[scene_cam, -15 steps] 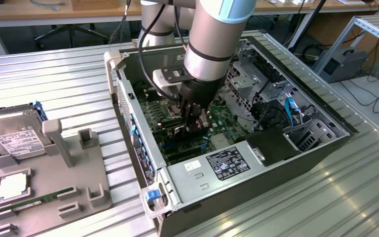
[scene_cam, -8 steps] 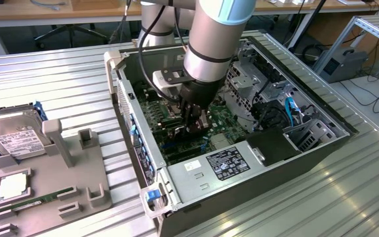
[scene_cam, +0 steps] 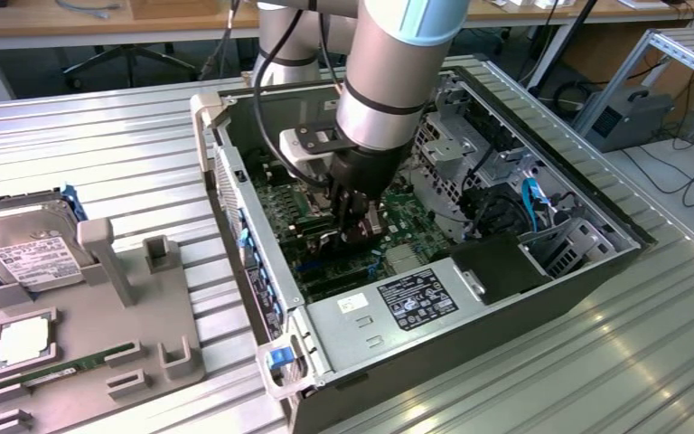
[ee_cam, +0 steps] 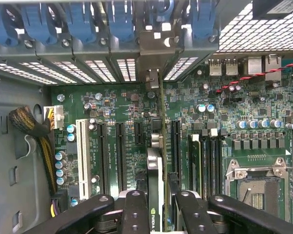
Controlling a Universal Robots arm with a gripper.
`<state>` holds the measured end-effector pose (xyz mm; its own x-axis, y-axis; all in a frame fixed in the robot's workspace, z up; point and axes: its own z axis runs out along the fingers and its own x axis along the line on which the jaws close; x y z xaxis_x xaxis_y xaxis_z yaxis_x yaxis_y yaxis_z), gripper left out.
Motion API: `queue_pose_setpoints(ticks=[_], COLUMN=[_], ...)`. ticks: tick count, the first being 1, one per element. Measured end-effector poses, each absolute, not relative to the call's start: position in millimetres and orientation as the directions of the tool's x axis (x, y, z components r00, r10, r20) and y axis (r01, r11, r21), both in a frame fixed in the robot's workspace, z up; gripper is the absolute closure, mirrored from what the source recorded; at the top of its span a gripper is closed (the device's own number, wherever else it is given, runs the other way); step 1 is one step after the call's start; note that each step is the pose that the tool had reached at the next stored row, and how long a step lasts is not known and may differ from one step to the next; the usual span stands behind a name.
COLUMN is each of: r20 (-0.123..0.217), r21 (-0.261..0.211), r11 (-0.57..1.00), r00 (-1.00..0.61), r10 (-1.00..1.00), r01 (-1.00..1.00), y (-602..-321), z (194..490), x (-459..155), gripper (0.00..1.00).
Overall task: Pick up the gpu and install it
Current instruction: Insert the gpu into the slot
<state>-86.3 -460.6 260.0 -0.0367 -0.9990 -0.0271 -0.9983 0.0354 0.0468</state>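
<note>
My gripper [scene_cam: 360, 237] is down inside the open computer case [scene_cam: 588, 262], over the green motherboard [scene_cam: 414, 221]. It is shut on the gpu [ee_cam: 155, 170], a thin black card seen edge-on in the wrist view between the two black fingers [ee_cam: 136, 212]. The card stands upright along an expansion slot of the motherboard [ee_cam: 234, 107]. Its silver bracket [ee_cam: 154, 48] lies against the rear slot openings of the case. In the exterior view the gpu [scene_cam: 369, 242] is a dark shape below the wrist, mostly hidden by the arm. Whether it sits fully in the slot I cannot tell.
Blue slot latches [ee_cam: 88, 24] line the case's rear wall. A CPU socket [ee_cam: 259, 187] and a braided cable bundle [ee_cam: 31, 124] flank the card. Beside the case, a grey fixture [scene_cam: 94, 344] holds a hard drive [scene_cam: 22, 249] and a green memory stick [scene_cam: 46, 371].
</note>
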Motion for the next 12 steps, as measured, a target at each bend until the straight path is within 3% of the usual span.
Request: queue_pose_setpoints(ticks=[12], r20=[-0.027], r21=[0.047], r11=[0.037], r00=[-0.039], r10=[-0.999], r01=[-0.998], y=[-460.7], z=[260.1], x=[-88.3], gripper=[0.73])
